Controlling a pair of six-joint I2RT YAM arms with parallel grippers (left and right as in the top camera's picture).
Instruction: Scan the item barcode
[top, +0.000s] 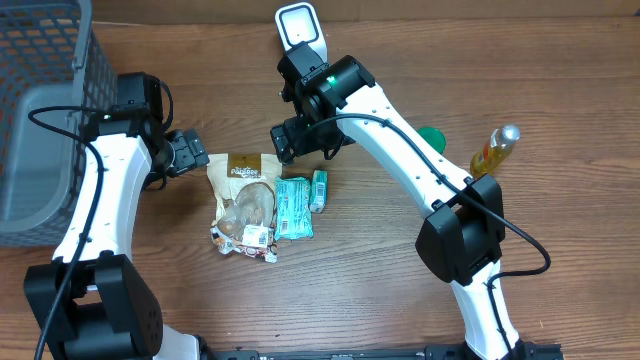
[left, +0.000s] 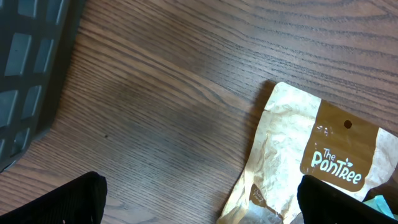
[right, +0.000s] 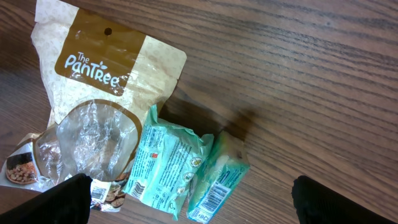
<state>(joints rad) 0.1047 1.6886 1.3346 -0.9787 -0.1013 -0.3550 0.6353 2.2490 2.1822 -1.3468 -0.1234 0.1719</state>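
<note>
A tan "The Pantree" pouch (top: 243, 185) lies mid-table, partly over a small cookie packet (top: 245, 240). To its right lie a teal packet (top: 293, 208) and a smaller teal packet (top: 319, 188). My left gripper (top: 193, 156) hovers open just left of the pouch (left: 311, 155), one fingertip over its edge. My right gripper (top: 300, 140) hangs open above the pouch (right: 106, 74) and both teal packets (right: 165, 165) (right: 217, 180), whose barcodes face up. Both grippers hold nothing. A white scanner (top: 300, 28) stands at the back.
A grey plastic basket (top: 40, 110) fills the left back corner and shows in the left wrist view as basket (left: 28, 68). At the right stand a yellow bottle (top: 493, 150) and a green round object (top: 433, 138). Bare wood surrounds the items.
</note>
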